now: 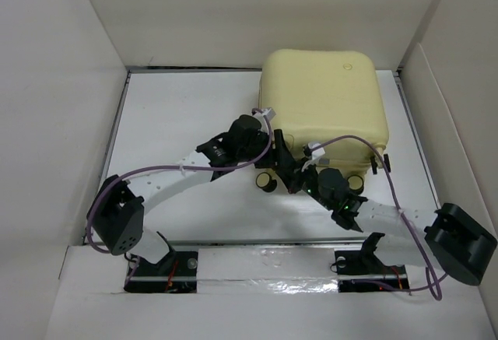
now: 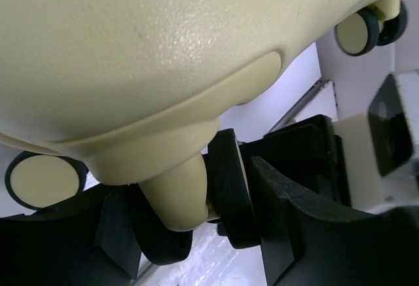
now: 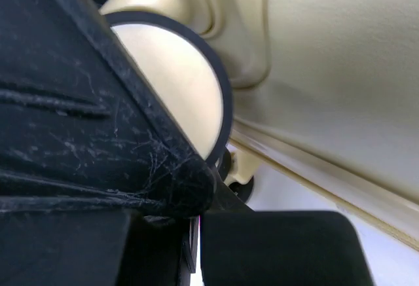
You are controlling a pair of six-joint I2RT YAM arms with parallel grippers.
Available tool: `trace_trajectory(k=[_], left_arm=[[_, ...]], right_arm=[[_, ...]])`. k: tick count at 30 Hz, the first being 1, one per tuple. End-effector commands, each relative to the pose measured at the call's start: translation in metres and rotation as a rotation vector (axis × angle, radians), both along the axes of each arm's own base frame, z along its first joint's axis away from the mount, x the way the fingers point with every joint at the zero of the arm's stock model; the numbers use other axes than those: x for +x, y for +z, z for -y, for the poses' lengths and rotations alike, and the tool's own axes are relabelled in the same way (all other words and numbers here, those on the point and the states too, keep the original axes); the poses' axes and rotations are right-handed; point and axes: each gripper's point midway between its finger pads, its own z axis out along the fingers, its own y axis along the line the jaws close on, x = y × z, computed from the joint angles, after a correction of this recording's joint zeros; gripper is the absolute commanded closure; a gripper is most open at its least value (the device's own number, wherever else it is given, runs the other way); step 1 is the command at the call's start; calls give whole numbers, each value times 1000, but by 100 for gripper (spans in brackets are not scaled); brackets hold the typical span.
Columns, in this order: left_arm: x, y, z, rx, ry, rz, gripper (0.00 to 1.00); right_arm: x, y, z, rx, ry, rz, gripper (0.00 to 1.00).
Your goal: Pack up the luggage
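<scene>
The luggage (image 1: 323, 95) is a closed pale yellow hard-shell case lying flat at the back right of the table, with its round emblem (image 1: 348, 66) facing up. My left gripper (image 1: 282, 159) is at its near-left corner. In the left wrist view the shell (image 2: 144, 50) fills the top. The left gripper (image 2: 196, 207) is open, its fingers (image 2: 294, 220) astride a caster with yellow-and-black wheels (image 2: 229, 188). My right gripper (image 1: 305, 178) is close beside it and shut (image 3: 198, 233), empty, with a yellow wheel (image 3: 177, 83) against its left finger, under the shell (image 3: 340, 70).
White walls box in the white table (image 1: 179, 114) on three sides. Two more yellow-and-black wheels (image 2: 44, 180) (image 2: 357, 31) show at the case's corners. The right arm's wrist (image 2: 393, 135) is close to my left fingers. Both arm bases sit at the near edge.
</scene>
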Motion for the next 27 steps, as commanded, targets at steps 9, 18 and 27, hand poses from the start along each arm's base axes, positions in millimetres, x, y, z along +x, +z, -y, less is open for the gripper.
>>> trace_trajectory(k=[9, 18, 27], left_arm=[[-38, 219, 1, -594, -207, 472, 100], [-25, 183, -26, -567, -58, 456, 100], [0, 139, -54, -502, 53, 432, 100]], right_arm=[[-32, 110, -110, 630, 305, 177, 100], [-13, 88, -97, 708, 158, 113, 56], [-48, 7, -58, 355, 103, -8, 26]])
